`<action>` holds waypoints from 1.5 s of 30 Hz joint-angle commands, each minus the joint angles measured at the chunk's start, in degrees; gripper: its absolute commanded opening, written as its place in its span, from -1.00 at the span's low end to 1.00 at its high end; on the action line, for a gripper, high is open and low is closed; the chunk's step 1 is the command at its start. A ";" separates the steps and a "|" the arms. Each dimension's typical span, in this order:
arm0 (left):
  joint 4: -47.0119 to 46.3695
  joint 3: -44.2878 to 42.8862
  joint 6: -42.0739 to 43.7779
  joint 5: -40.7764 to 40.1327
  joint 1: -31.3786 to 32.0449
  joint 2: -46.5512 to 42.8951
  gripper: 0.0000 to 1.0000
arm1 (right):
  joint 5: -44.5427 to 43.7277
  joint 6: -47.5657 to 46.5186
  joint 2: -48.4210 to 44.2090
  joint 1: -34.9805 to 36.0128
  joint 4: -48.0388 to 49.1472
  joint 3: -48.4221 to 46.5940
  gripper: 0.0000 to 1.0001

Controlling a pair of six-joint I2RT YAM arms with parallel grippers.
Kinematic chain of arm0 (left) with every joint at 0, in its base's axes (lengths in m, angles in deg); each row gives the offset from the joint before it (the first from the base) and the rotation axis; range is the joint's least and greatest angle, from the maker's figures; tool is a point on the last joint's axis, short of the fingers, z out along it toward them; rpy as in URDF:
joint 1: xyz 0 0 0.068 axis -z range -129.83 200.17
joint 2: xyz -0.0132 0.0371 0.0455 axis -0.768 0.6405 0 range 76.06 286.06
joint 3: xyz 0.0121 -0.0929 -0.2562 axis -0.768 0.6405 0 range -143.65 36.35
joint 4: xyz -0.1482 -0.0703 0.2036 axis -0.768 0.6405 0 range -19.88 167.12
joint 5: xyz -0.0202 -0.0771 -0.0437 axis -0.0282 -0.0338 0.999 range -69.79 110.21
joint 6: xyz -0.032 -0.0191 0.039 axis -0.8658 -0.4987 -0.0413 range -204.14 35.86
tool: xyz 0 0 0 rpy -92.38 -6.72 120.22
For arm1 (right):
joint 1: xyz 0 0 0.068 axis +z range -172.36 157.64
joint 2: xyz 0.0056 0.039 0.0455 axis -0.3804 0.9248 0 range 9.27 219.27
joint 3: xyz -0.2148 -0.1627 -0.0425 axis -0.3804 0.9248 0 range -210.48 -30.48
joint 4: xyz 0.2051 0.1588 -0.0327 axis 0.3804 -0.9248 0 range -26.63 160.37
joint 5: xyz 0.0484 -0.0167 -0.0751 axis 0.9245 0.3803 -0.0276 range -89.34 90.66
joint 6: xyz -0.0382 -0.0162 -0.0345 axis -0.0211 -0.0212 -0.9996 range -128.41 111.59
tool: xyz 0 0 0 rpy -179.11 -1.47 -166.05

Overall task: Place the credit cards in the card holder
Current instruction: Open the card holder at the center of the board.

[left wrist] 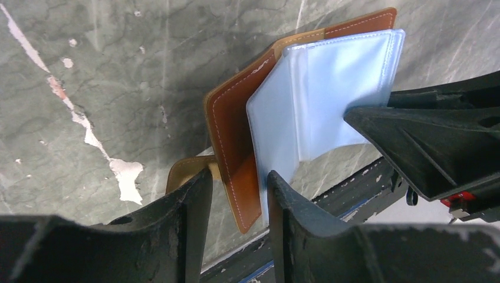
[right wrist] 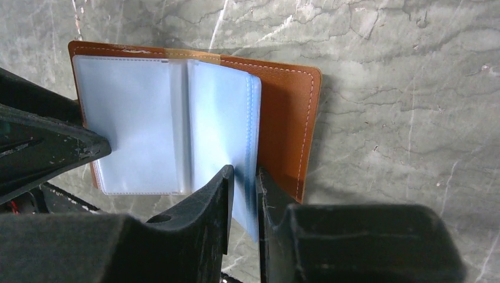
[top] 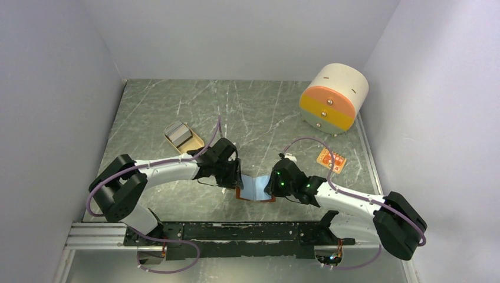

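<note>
The card holder (top: 255, 187) — stitched brown leather with glossy pale-blue plastic sleeves — is spread open near the front edge of the veined grey tabletop (top: 265, 112). The left gripper (left wrist: 239, 177) sits part open around its leather cover and the right gripper (right wrist: 244, 172) pinches a sleeve, both arms stretched low, wrists turned inward.

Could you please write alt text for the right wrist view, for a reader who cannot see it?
The card holder, open with a brown leather cover and light blue sleeves, is spread out over a grey-green marbled table. The right gripper pinches a sleeve page at its lower edge; the left gripper sits part open around the opposite side.
</note>
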 commanded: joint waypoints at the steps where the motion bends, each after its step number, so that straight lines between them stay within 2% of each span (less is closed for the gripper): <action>1: -3.93 0.69 -0.67 3.26 0.18 -0.69 -0.11 | -1.01 -0.20 -0.80 0.04 1.31 0.71 -0.54; 9: -3.65 0.36 -0.91 2.45 0.21 -1.11 -0.14 | -1.98 -0.31 -2.06 0.06 -1.18 -0.38 -0.53; 12: -2.10 0.00 -0.79 0.23 0.19 -1.45 -0.35 | -2.55 -0.56 -3.77 0.04 -3.57 -1.65 -0.49; 14: -1.06 -0.34 -0.58 -0.51 0.18 -1.01 -0.41 | -3.02 -0.81 -5.17 0.05 -4.63 -2.19 -0.44; 17: -0.11 -0.81 -0.34 -1.16 0.21 0.09 -0.42 | -4.61 -1.24 -6.66 0.04 -6.34 -2.77 -0.29; 20: -0.68 -0.49 -0.49 -0.62 0.18 0.39 -0.43 | -5.78 -1.76 -7.22 -0.05 -6.89 -2.67 -0.25; 27: -0.04 -0.27 -0.45 -1.09 0.18 -0.16 -0.43 | -6.61 -1.95 -5.35 -0.36 -6.89 -1.74 -0.29; 33: -2.06 0.34 -0.94 0.80 0.19 -0.75 -0.34 | -6.26 -2.00 -4.75 -1.22 -5.09 -0.11 -0.37; 41: 0.37 -0.28 -0.54 -1.51 0.18 -0.67 -0.41 | -6.48 -2.15 -2.64 -1.78 -3.18 1.71 -0.46; 45: 0.76 -0.41 -0.44 -1.96 0.18 -0.42 -0.43 | -6.33 -1.85 -2.89 -1.83 -3.10 1.76 -0.35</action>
